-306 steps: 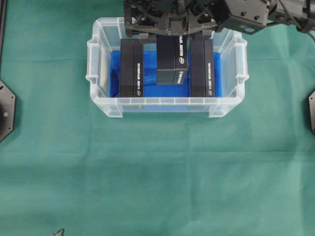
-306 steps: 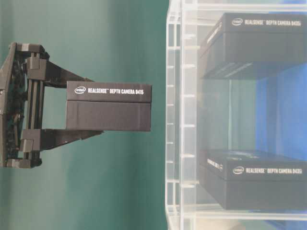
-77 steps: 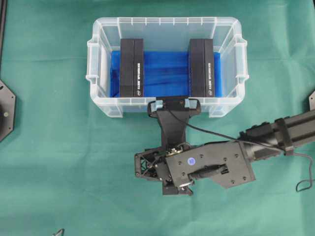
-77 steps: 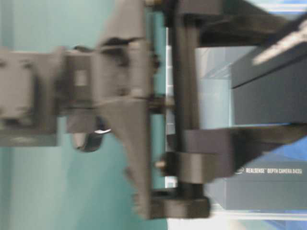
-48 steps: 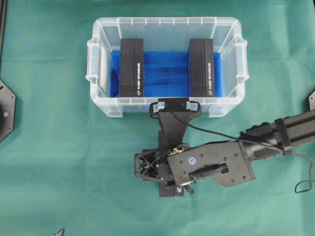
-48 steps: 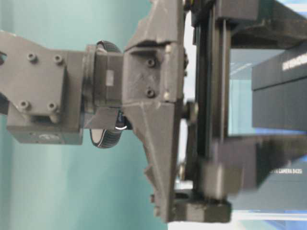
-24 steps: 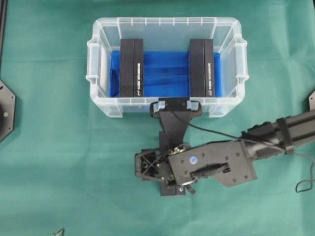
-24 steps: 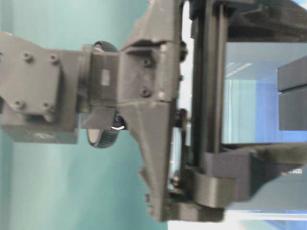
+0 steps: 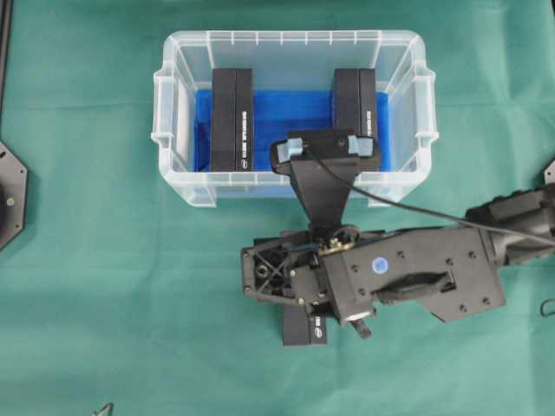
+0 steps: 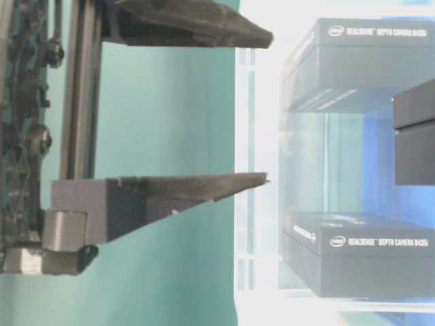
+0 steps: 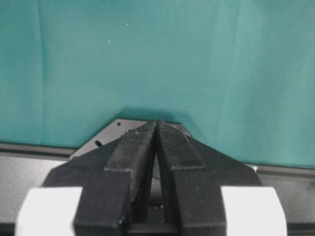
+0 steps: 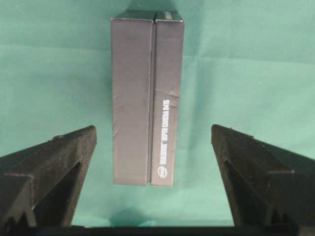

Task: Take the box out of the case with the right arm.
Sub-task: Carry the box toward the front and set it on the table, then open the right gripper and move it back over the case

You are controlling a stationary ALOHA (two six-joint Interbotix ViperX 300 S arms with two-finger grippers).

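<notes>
The box [image 12: 147, 101] is out of the case [image 9: 173, 104] and lying flat on the green cloth [image 9: 104, 303]. The right gripper [image 12: 152, 142] hangs over it with jaws spread wide, nothing between them but air on either side of the box. From overhead, just the box's near end [image 9: 305, 329] peeks out at 6 o'clock under the right arm [image 9: 408, 277], and the case sits at 12 o'clock from it. The arm's wrist camera [image 9: 325, 146] overlaps the case's near wall. Two more boxes remain on the blue floor inside, one at the 9 o'clock side [image 9: 231, 120], one at the 3 o'clock side [image 9: 355, 100], well apart. In the table-level view the right fingers [image 10: 177, 193] point at the case wall, their tips overlapping it. The left gripper [image 11: 156, 147] has its jaws pressed together, empty, over bare cloth.
</notes>
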